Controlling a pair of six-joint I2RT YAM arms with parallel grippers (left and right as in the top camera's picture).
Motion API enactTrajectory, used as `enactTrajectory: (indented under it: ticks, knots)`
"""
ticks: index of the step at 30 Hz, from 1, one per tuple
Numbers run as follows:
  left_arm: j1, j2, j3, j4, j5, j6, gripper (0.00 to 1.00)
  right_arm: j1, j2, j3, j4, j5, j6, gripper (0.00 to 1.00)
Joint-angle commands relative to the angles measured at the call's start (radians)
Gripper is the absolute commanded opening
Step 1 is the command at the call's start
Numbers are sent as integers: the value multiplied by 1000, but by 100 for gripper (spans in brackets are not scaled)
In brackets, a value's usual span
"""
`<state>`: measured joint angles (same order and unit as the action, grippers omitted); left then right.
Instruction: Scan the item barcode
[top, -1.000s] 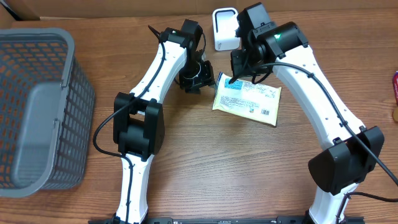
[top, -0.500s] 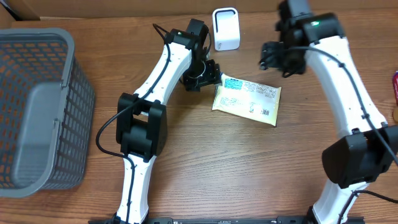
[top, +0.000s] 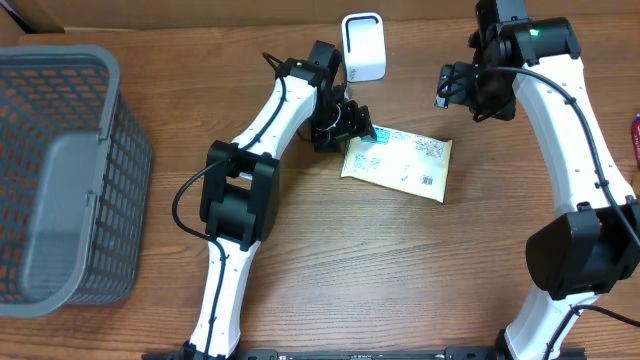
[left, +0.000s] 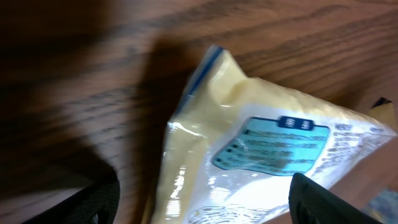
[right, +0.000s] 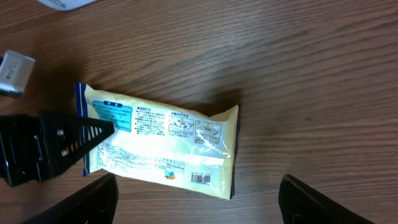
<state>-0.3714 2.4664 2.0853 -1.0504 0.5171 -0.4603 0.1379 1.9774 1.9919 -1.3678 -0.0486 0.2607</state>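
The item is a pale yellow packet with a blue label, lying flat on the wooden table. Its barcode faces up near the packet's lower right corner. My left gripper is low at the packet's upper left corner and is open. In the left wrist view the packet lies between that gripper's spread fingers. My right gripper hangs open above the table, up and to the right of the packet, with nothing in it. The white scanner stands at the back edge.
A grey mesh basket fills the left side of the table. A red object shows at the right edge. A cardboard box corner sits at the far left back.
My right gripper opened and moved to the right. The packet stayed flat. My left gripper opened and moved right onto the packet's corner.
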Motion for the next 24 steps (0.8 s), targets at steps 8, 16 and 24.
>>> enactTrajectory:
  ticks: [8, 16, 24]
  knots:
    - [-57, 81, 4, 9, 22, -6, 51, -23, 50, -139, 98, 48, -6, 79]
    - [-56, 97, 4, 9, 19, -26, 49, -127, 51, -360, 225, 16, 2, 42]
    - [-56, 97, 4, 10, 19, -27, 61, -192, 51, -526, 415, -173, -6, 18]
